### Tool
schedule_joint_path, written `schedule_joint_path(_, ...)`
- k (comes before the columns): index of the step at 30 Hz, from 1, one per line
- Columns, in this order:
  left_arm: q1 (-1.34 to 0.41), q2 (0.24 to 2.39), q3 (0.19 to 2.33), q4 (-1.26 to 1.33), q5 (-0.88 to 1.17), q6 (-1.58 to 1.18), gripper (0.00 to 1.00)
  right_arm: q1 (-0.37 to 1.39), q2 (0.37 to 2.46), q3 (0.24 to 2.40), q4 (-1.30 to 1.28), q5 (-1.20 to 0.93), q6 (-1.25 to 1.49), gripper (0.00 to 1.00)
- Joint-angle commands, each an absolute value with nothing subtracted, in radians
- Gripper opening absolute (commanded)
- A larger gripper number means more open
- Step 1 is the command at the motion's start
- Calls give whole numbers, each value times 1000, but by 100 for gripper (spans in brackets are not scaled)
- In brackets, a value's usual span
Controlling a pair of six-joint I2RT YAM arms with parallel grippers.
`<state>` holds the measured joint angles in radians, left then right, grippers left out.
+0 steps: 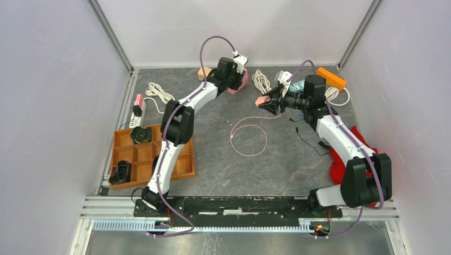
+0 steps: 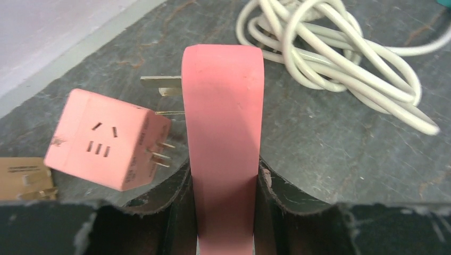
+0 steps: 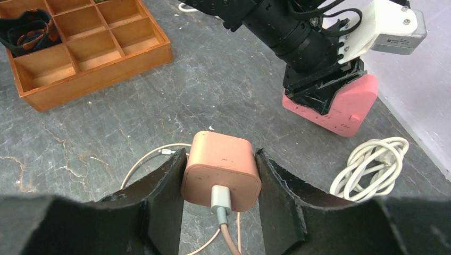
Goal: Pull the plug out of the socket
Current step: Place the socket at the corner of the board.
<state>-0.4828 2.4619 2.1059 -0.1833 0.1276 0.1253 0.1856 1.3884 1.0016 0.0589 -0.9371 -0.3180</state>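
**Plug clear of socket**

Right gripper [image 3: 220, 166] clamps the peach cube-shaped plastic plug [image 3: 218, 151], its thin pink cable [image 1: 249, 139] trailing. Left gripper [image 2: 223, 178] clamps the pink plastic socket block [image 2: 223, 101]. The two sit well apart, so the pull appears complete. Only setting down seems left.

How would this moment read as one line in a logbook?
left gripper: shut on pink socket block | right gripper: shut on peach charger plug | state: the two held apart | cable: in the charger plug
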Motion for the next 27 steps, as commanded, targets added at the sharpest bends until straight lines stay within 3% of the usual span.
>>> schedule_joint_path(1, -497, 2488, 2194, -210, 43, 187, 33, 177, 1367, 1001, 100, -931, -327, 0)
schedule_joint_path(3, -500, 2494, 2198, -209, 46, 174, 43, 176, 1371, 1001, 100, -931, -327, 0)
schedule_joint_path(6, -503, 2486, 2197, -207, 40, 148, 66, 175, 1374, 1002, 100, -931, -327, 0)
schedule_joint_path(10, -505, 2461, 2193, -208, 35, 132, 78, 174, 1379, 1003, 98, -931, -324, 0)
schedule_joint_path(19, -505, 2301, 2092, -202, 40, 106, 83, 162, 1385, 1005, 100, -939, -313, 0)
schedule_joint_path(27, -505, 1951, 1734, -9, 67, 72, 88, 160, 1384, 1000, 109, -945, -302, 0)
